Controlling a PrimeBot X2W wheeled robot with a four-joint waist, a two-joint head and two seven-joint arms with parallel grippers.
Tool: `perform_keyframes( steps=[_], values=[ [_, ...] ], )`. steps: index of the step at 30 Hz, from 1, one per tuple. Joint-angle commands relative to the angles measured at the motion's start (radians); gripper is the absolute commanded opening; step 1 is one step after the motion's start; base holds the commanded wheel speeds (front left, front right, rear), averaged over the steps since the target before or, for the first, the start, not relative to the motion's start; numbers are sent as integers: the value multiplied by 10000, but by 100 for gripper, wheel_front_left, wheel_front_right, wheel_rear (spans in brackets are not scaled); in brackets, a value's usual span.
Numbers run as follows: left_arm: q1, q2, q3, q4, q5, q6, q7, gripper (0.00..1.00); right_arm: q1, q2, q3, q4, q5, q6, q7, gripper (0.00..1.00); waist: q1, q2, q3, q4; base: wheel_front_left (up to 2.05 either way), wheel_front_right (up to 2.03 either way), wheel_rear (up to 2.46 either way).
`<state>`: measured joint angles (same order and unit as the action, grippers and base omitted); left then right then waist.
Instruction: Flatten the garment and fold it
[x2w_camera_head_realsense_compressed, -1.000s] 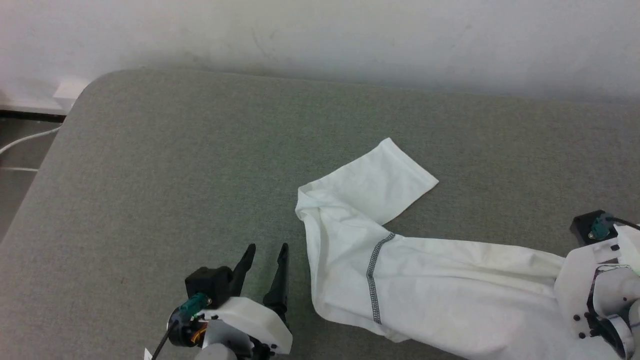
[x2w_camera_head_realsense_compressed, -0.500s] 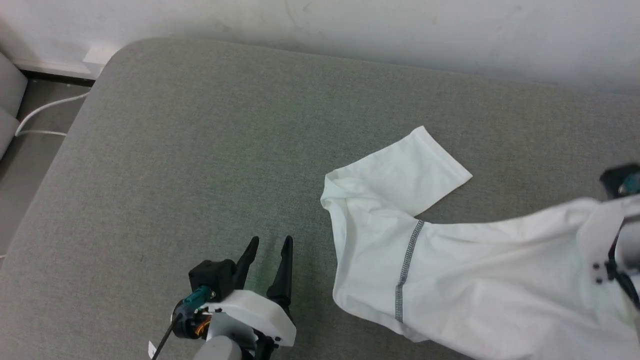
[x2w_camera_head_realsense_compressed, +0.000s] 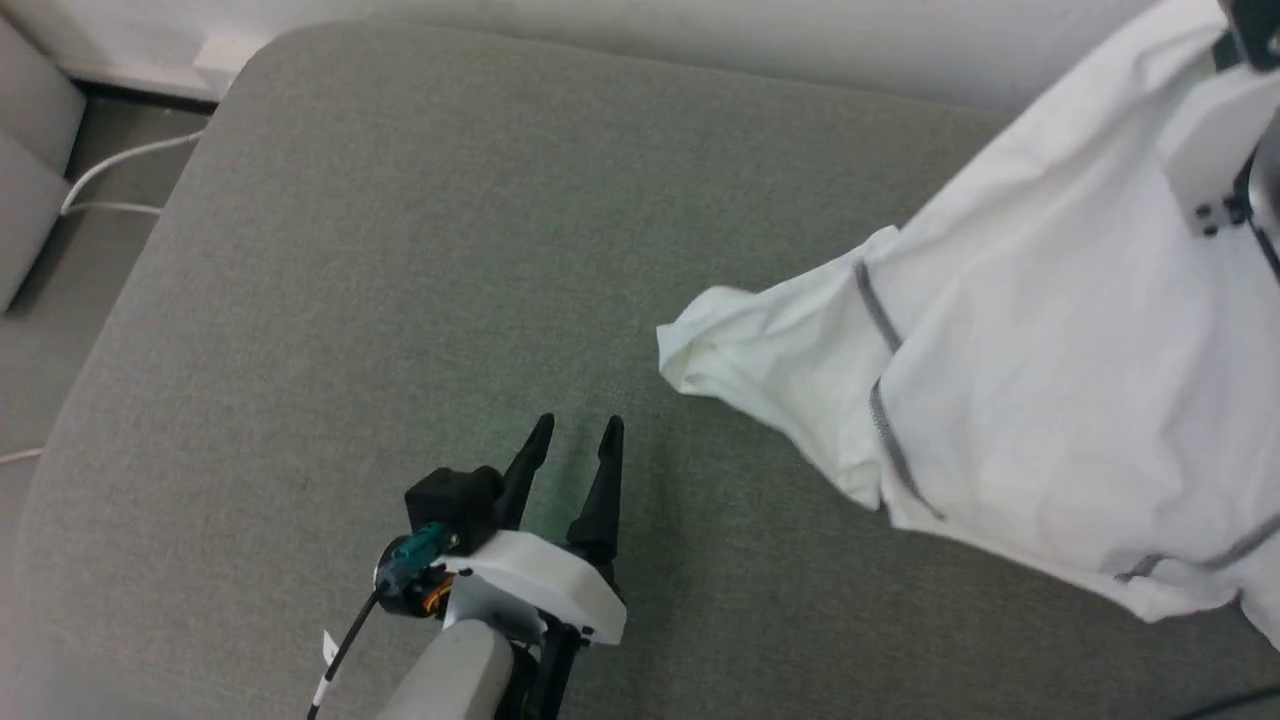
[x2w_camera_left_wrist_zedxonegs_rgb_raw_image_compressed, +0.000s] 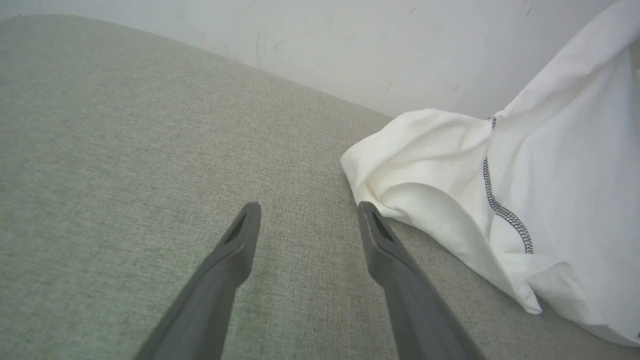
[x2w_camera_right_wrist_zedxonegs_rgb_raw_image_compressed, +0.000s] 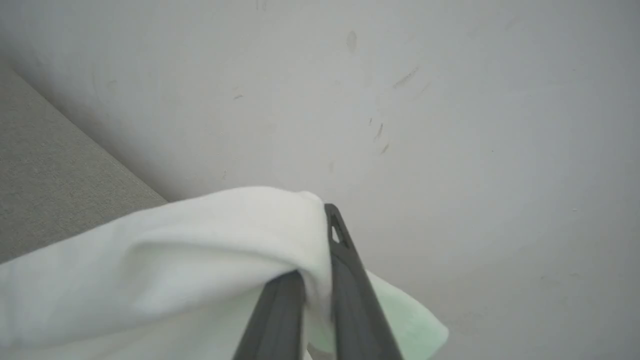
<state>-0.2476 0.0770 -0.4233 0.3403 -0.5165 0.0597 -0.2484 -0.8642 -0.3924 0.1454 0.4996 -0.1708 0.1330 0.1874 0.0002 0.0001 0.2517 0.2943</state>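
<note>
The garment (x2w_camera_head_realsense_compressed: 1050, 380), a white shirt with dark zigzag seams, hangs slanting from the upper right down to a bunched sleeve end near the middle of the grey cushion. In the right wrist view my right gripper (x2w_camera_right_wrist_zedxonegs_rgb_raw_image_compressed: 316, 260) is shut on a fold of the garment (x2w_camera_right_wrist_zedxonegs_rgb_raw_image_compressed: 175, 260), held high in front of the wall. My left gripper (x2w_camera_head_realsense_compressed: 575, 430) stands open and empty low over the cushion, left of the cloth. In the left wrist view the left gripper (x2w_camera_left_wrist_zedxonegs_rgb_raw_image_compressed: 308, 210) has the garment (x2w_camera_left_wrist_zedxonegs_rgb_raw_image_compressed: 550, 165) just right of its right finger, with the lowest folds resting on the cushion.
The grey fabric cushion (x2w_camera_head_realsense_compressed: 400, 250) stretches wide to the left and far side, with a rounded corner at the back left. A pale wall (x2w_camera_left_wrist_zedxonegs_rgb_raw_image_compressed: 350, 45) rises behind it. A white cable (x2w_camera_head_realsense_compressed: 110, 170) lies on the floor beyond the left edge.
My right arm has risen toward the upper right with one end of the garment, lifting most of the cloth off the cushion. The flat sleeve has bunched up. The head camera has shifted too.
</note>
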Motion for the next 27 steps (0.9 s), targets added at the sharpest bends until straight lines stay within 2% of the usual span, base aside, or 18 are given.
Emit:
perform_keyframes(
  steps=[1, 7, 8, 9, 13, 18, 23, 27],
  values=[
    [-163, -32, -12, 0, 10, -86, -86, 100, -240, 21, 124, 228, -121, -23, -116, 0, -2, -1, 544, 526, 0, 0, 0],
    [-390, -167, -150, 195, -29, -156, -119, 100, -1169, 149, 1347, 2862, -478, -23, -597, 0, -2, -1, 846, 951, 0, 0, 0],
    [-412, -182, -165, 228, -37, -152, -122, 100, -1210, 168, 1461, 3266, -488, -23, -656, 18, -2, -1, 845, 971, 0, 0, 0],
    [-428, -195, -177, 258, -46, -148, -125, 100, -1232, 198, 1543, 3633, -492, -23, -709, 100, -2, -1, 837, 978, 0, 0, 0],
    [-455, -223, -106, 294, -43, -144, -130, 100, -1279, 381, 1602, 4733, -244, -23, -1234, 100, -2, -1, 627, 822, 0, 0, 0],
    [-332, -204, 105, 265, 113, -186, -131, 100, -1398, 761, 1248, 5258, 351, -23, -2367, 100, -2, -1, 38, 206, 0, 0, 0],
    [-81, -150, 387, 141, 139, -248, -132, 100, -1203, 1043, 785, 5179, 1262, -23, -3800, 100, -2, -1, -696, -580, 0, 0, 0],
    [171, -112, 482, 66, 113, -277, -132, 100, -451, 1079, 521, 4562, 2151, -23, -4321, 100, -2, -1, -1183, -1174, 0, 0, 0]
  ],
)
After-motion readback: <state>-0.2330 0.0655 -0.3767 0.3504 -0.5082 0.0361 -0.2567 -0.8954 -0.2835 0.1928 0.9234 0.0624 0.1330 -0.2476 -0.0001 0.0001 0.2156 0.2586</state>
